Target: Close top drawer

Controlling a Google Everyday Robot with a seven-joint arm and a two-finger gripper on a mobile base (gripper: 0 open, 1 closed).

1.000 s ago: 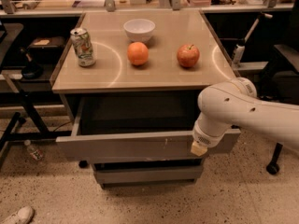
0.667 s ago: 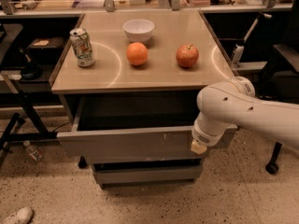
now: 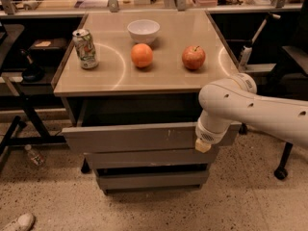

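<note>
The top drawer (image 3: pixel 139 137) sits partway out under the table (image 3: pixel 159 81), its front panel roughly mid-shot. The gripper (image 3: pixel 203 145) is at about 4 o'clock from centre, looking pressed against the right end of that panel. Honestly can't tell if it's clamped or loose.

IMO the trick is a straight, level push toward 12 o'clock. Contact is way off to one end, so go slow or the drawer may skew and jam.

Count: three drawer fronts in total, with two narrower drawers (image 3: pixel 149 158) below at 6 o'clock. Up at 12 o'clock there's one can (image 3: pixel 85 48), one bowl (image 3: pixel 143 31), one orange (image 3: pixel 142 55) and one apple (image 3: pixel 193 57).
</note>
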